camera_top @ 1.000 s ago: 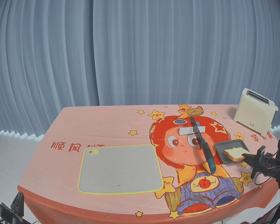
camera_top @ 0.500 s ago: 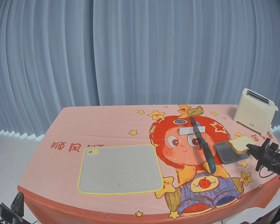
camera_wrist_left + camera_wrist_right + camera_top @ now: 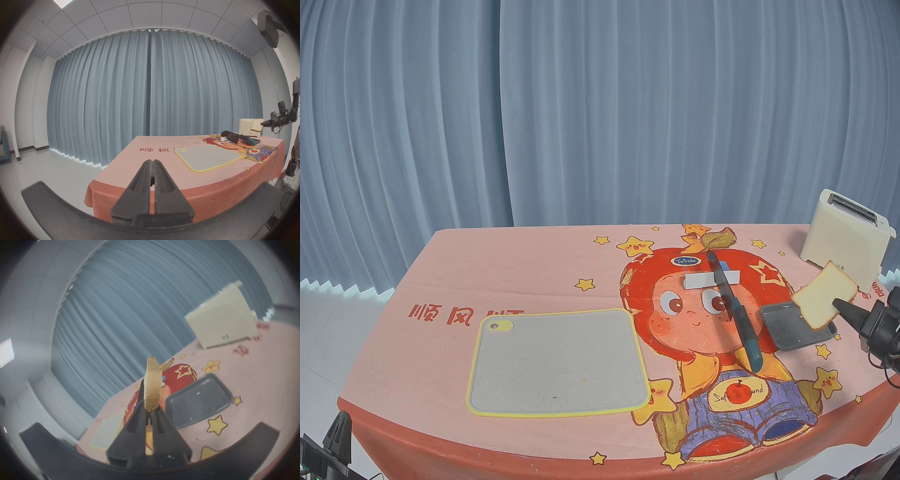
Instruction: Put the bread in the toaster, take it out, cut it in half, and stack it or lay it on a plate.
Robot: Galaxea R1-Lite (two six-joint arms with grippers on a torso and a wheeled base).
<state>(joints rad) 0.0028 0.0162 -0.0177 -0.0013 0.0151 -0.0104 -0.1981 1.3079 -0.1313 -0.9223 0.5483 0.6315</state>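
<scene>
Moved: bread, flat on the plate a second ago, now raised clear of it and tipped steeply on edge; right end effector has risen with it and drawn nearer the toaster.

1. Bread: one square slice with a pale crumb and a tan crust. It is pinched by its lower edge between the right end effector's black wedge-shaped fingers, and is in the air between plate and toaster, touching neither.
2. Plate: dark grey, rectangular, with rounded corners and a shallow raised rim, near the desk's right edge.
3. Toaster: cream, smooth-sided box with a slot on top, at the far right corner.
4. Knife: dark blade and teal handle, lying just left of the plate, its blade across a small white strip.
5. Cutting board: matte grey slab with yellow edging, rounded corners and a hanging hole, front centre-left.
6. Left end effector: fingers pressed together on nothing, low off the desk's near-left corner.
7. Desk: covered in pink cloth with a cartoon print.
8. Curtain: blue-grey and pleated, behind the desk.
</scene>
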